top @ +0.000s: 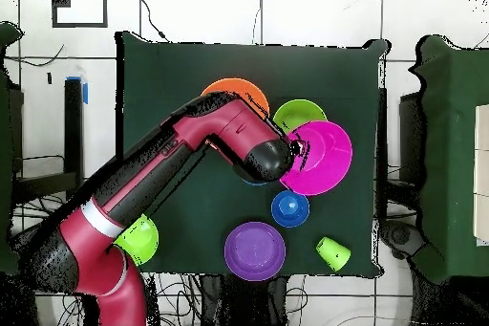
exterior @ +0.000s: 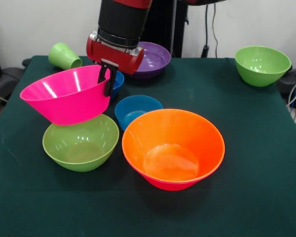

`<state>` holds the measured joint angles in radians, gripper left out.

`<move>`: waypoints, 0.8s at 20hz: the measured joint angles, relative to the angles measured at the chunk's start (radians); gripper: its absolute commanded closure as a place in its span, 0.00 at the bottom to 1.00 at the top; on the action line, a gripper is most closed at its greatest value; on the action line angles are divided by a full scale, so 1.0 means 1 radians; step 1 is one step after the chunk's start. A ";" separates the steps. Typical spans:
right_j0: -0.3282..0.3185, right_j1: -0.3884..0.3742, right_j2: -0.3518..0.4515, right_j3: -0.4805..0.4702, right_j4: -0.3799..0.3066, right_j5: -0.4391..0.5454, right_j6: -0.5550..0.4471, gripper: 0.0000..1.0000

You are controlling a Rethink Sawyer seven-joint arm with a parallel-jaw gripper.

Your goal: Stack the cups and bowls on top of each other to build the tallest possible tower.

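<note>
Gripper (exterior: 107, 79) clamped on the rim of a big pink bowl (exterior: 64, 95), held tilted over a green bowl (exterior: 81, 143). Beside these, a big orange bowl (exterior: 172, 148) and a small blue bowl (exterior: 137, 109); light-green cup (exterior: 64, 55) lying on its side at the table (exterior: 256, 163) corner.

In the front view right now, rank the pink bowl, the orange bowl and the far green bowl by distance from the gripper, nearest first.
1. Pink bowl: at the gripper, whose fingers clamp its rim, tilted above a green bowl.
2. Orange bowl: lower right, near the table's front.
3. Far green bowl: right back corner.

Pink bowl (exterior: 64, 96), orange bowl (exterior: 172, 148), far green bowl (exterior: 256, 163)
</note>
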<state>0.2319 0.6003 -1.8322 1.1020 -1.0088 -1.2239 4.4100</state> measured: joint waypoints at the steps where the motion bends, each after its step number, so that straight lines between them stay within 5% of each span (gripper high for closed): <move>1: -0.004 0.006 -0.017 0.000 0.008 -0.017 0.000 1.00; 16: -0.009 0.020 -0.102 0.000 0.040 -0.150 0.000 1.00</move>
<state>0.2232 0.6206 -1.9344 1.1018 -0.9687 -1.3736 4.4103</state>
